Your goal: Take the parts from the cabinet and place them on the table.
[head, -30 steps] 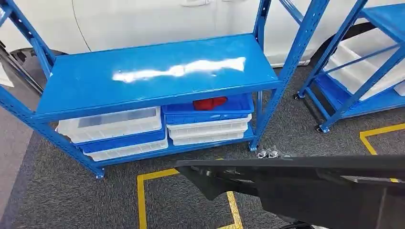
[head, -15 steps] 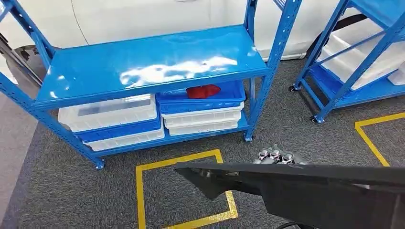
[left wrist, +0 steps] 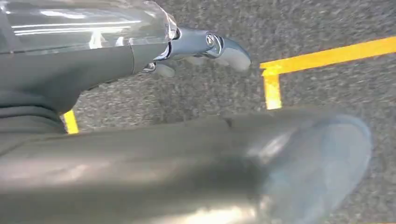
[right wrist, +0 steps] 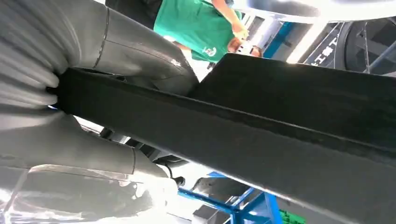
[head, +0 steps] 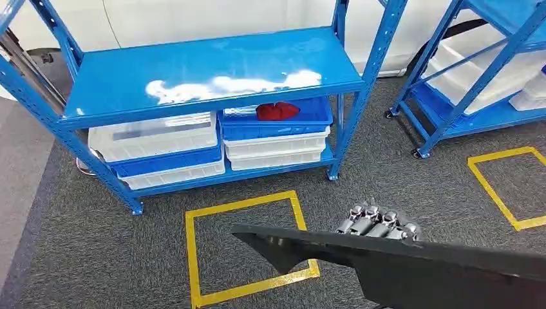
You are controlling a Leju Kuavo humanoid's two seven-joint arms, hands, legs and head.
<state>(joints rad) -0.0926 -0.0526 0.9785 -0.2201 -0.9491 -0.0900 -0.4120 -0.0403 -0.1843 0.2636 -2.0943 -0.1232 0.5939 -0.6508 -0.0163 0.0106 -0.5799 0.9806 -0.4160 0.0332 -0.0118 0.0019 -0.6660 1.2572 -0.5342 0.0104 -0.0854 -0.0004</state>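
The right hand (right wrist: 70,112) grips a long flat black plastic part (head: 412,270); in the right wrist view its grey thumb and ribbed cover clamp the part's edge, and in the head view its silver knuckles (head: 376,221) rise just behind the part's upper rim. The part stretches sideways from this hand, ending in a pointed tip over a yellow tape square (head: 248,248) on the grey carpet floor (head: 96,257).

The left hand (left wrist: 205,46) hangs over the carpet near a yellow tape corner, with its fingers open and nothing in them.

Beyond the right hand and the tape square stands a blue metal shelf rack (head: 212,74) with a bare glossy top shelf. Below it sit stacked white and blue plastic bins (head: 161,151), and a red part (head: 277,111) lies in the upper blue bin on the right-hand stack. A second blue rack (head: 483,71) stands well off to the right. In the right wrist view a person in a green shirt (right wrist: 196,23) stands beyond the part.
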